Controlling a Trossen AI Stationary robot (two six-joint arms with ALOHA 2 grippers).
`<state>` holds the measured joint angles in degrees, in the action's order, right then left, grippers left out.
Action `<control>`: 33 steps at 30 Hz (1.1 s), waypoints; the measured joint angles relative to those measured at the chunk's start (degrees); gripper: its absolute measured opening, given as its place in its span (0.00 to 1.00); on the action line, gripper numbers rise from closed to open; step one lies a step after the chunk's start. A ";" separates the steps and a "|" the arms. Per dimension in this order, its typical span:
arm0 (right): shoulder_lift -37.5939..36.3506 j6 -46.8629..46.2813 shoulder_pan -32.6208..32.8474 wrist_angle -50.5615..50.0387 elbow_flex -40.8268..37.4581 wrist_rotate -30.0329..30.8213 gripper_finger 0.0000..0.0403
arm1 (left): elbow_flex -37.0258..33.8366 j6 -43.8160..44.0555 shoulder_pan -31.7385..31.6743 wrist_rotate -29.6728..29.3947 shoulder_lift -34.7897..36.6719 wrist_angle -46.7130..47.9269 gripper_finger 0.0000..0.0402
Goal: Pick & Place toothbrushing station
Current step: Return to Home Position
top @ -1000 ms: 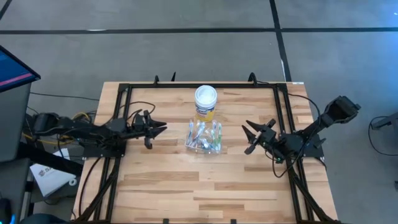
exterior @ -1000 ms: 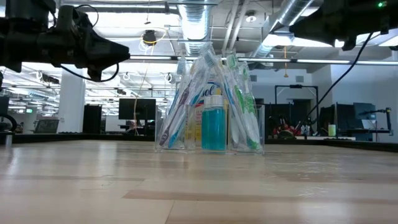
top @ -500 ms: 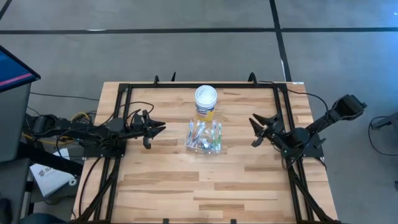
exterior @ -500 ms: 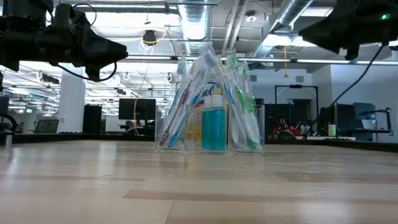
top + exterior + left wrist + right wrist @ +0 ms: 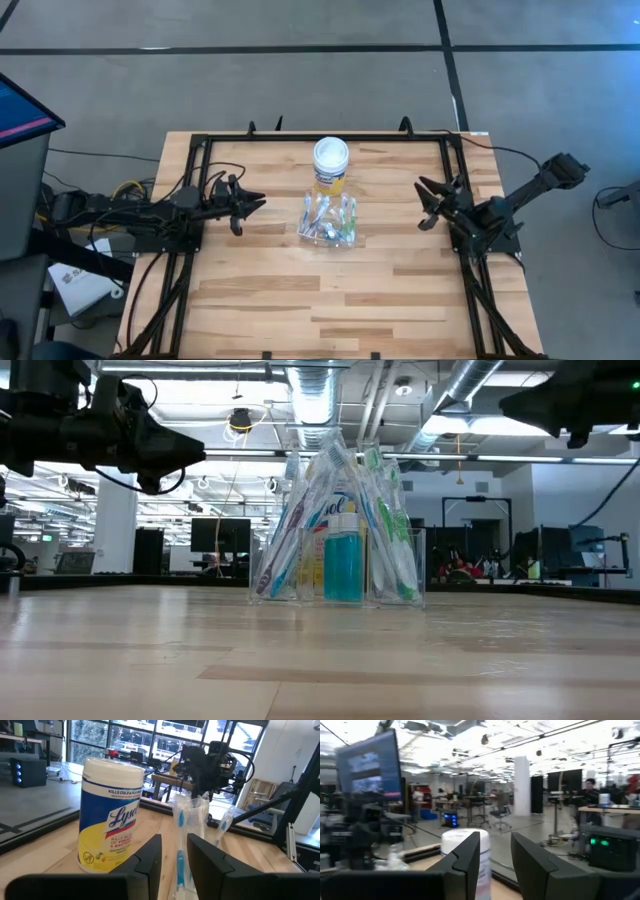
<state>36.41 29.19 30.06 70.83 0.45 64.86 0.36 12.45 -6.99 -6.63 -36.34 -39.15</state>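
Note:
The clear plastic cup (image 5: 328,221) stands on its base at the table's middle, holding several toothbrushes (image 5: 300,530) that lean inward and a teal tube (image 5: 343,565). It also shows in the left wrist view, toothbrushes (image 5: 181,820) upright in it. My left gripper (image 5: 258,203) hovers open to the cup's left, pointing level at it, well short of it; in the low view the left gripper (image 5: 190,450) shows high on the left. My right gripper (image 5: 422,205) hangs open to the cup's right, well clear of it.
A yellow jar with a white lid (image 5: 331,163) stands just beyond the cup, also seen as the jar (image 5: 107,815) in the left wrist view. A black frame (image 5: 330,139) runs along the table's far edge and sides. Bare wood (image 5: 320,300) lies toward the near edge.
My right gripper has drawn back from the cup toward the table's right edge and a little toward the far edge, turning slightly. The cup, brushes and jar have kept still.

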 joint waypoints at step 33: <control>-22.10 -27.60 -31.62 -51.67 2.56 -43.87 0.25 | 0.00 -2.58 -0.72 0.36 1.57 -0.32 0.21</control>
<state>14.30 1.59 -1.56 19.16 3.01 20.99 0.36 9.87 -7.70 -6.26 -34.77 -39.47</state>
